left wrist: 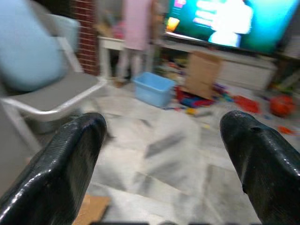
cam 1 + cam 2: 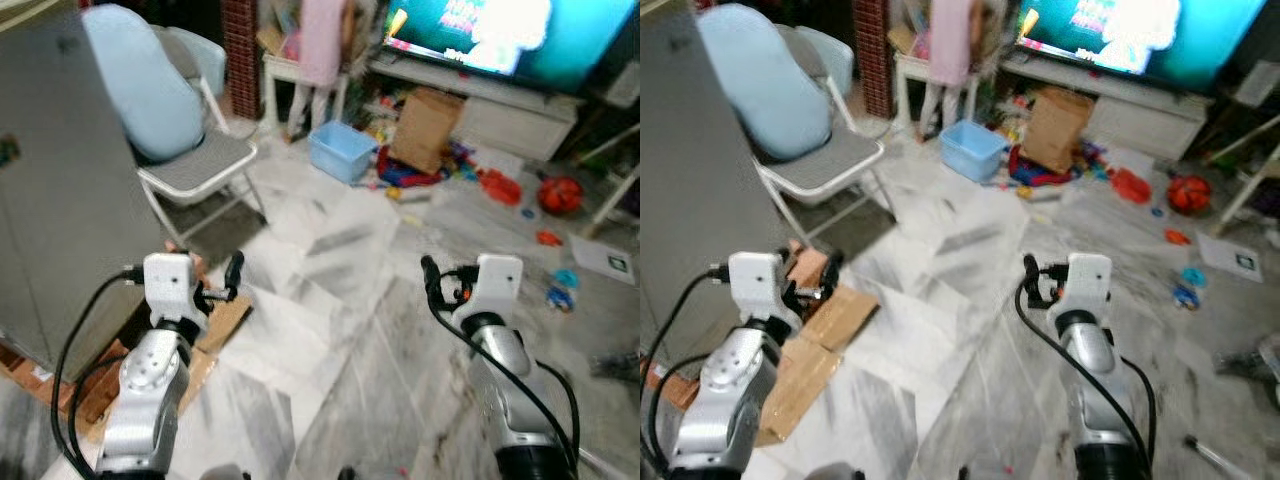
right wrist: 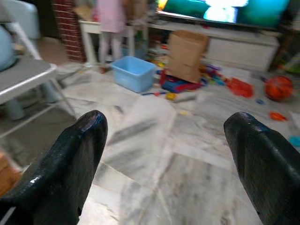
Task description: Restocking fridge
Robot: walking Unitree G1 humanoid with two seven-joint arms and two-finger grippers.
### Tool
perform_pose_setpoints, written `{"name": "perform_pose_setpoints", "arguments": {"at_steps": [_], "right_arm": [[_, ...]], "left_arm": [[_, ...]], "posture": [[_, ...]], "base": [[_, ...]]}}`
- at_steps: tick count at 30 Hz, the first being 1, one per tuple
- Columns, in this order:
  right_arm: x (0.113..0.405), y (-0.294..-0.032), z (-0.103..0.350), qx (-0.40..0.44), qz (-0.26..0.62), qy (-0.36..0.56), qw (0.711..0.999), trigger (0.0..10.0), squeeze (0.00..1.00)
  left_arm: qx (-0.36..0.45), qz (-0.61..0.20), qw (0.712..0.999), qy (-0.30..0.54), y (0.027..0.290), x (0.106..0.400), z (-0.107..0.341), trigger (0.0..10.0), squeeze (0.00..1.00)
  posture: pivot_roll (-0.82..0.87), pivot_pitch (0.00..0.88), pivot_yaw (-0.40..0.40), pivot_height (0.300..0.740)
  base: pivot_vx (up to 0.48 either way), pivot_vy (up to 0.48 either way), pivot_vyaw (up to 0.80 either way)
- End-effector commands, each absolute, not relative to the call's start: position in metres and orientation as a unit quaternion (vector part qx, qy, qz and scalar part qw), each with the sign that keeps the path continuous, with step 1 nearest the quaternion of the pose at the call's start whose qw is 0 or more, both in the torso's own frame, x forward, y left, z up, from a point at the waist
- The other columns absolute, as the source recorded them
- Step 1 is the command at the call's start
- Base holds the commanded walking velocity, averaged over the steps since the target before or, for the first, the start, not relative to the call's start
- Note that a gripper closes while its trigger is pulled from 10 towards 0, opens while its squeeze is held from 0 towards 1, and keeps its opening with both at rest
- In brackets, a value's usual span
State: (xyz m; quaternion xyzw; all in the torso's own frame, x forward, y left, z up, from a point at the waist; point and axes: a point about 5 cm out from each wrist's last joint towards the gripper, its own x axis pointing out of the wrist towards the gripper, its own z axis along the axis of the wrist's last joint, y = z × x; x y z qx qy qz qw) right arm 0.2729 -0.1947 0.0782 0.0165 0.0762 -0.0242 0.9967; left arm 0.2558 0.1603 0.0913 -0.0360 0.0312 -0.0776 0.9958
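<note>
Both arms are held raised in front of the body over a marble floor (image 2: pixel 340 330), nothing gripped. The left gripper (image 1: pixel 164 159) is seen with its fingers (image 1: pixel 65 164) spread wide apart, empty; the same is seen for the right gripper (image 3: pixel 164 159), fingers (image 3: pixel 70 159) wide apart, empty. In the head views the left gripper sits at lower left, the right gripper at lower right, well apart from each other.

The fridge (image 2: pixel 60 190), a tall grey cabinet face, is seen at far left with its door closed, just beside the left arm. It is propped on bricks (image 2: pixel 30 375) at its base, with flattened cardboard (image 2: pixel 825 330) lying on the floor next to them, under the left gripper. No restocking items can be made out in either gripper.

Beyond the fridge a folding chair (image 2: pixel 200 165) is seen with a pale blue cushion (image 2: pixel 140 85) leaning on its back. Further back: a blue plastic bin (image 2: pixel 342 150) on the floor, a brown paper bag (image 2: pixel 428 125) just beside it, and scattered toys (image 2: pixel 500 185) near the bag, including a red ball (image 2: pixel 560 193). A TV (image 2: pixel 480 35) is lit on a low white stand (image 2: pixel 500 110) at upper right. A person (image 2: pixel 320 50) in pink is seen standing by a small white table (image 2: pixel 290 75) at the back; only the torso and legs are in view. A brick pillar (image 2: pixel 240 50) stands to the left of that table.

Head views are slightly blurred.
</note>
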Motion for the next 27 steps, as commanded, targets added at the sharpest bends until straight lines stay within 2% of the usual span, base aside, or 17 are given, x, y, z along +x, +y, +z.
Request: {"name": "perform_pose_setpoints", "arguments": {"at_steps": [1,25,27], "right_arm": [[0.2745,-0.1998,0.0825,0.014,-0.034,0.069,0.997,10.0,0.00],[0.2753,-0.2057,0.0840,0.009,-0.064,0.067,0.996,10.0,0.00],[0.2751,-0.2062,0.0836,0.012,-0.066,0.068,0.995,10.0,0.00]], "left_arm": [[-0.036,-0.093,0.995,0.029,0.1548,0.2556,0.0936,10.0,0.00],[-0.033,-0.119,0.992,0.024,0.1502,0.2564,0.0936,10.0,0.00],[-0.033,-0.125,0.991,0.022,0.1490,0.2565,0.0942,10.0,0.00]], "posture": [[0.02,0.000,-0.051,0.740],[0.01,0.000,-0.037,0.740],[0.00,0.000,-0.034,0.740]], "base": [[0.000,0.000,-0.80],[0.000,0.000,-0.80],[0.296,0.000,-0.80]]}}
